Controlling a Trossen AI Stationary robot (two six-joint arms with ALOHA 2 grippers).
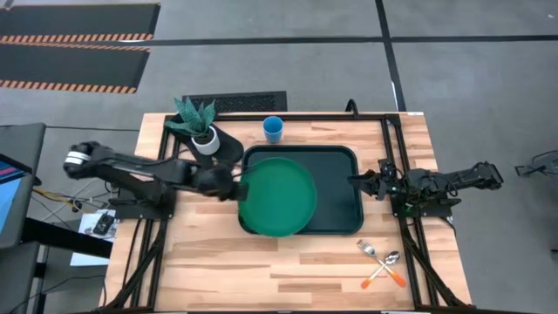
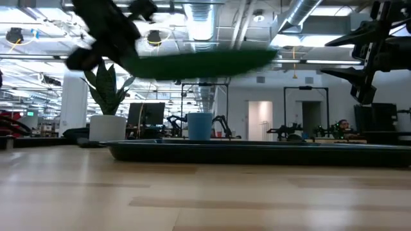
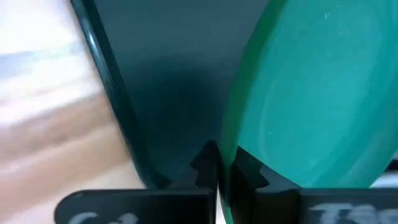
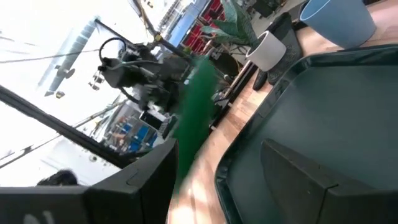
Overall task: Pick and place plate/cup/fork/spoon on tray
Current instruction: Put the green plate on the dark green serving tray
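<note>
The plate [image 1: 277, 197], a large round green disc with a raised rim, is held in the air above the tray [image 1: 344, 187], level or nearly so; in the low view it hangs clear of the tray's lip with open space beneath it. From above, it covers the tray's left half and overlaps the tray's near edge slightly. The left gripper [image 1: 234, 187] is clamped on the plate's left rim; the left wrist view shows its fingers [image 3: 205, 163] pressed together on the green edge, with the tray floor below. The tray itself is a dark green-black rectangle with rounded corners and a raised lip, and it lies near the centre of the table [image 1: 218, 270]. By judgement, the task is at an early stage: the plate is mid-placement and not yet set down, and no item rests in the tray. The cup [image 1: 273, 129], small and light blue, stands upright on the table just behind the tray. The fork [image 1: 375, 256] and spoon [image 1: 384, 266], both with orange handles, lie crossed on the table in front of the tray's right corner. The right gripper [image 1: 359, 180] waits at the tray's right edge with its fingers spread apart, holding nothing. A white plant pot [image 1: 205, 139] stands behind the tray's left corner.
</note>
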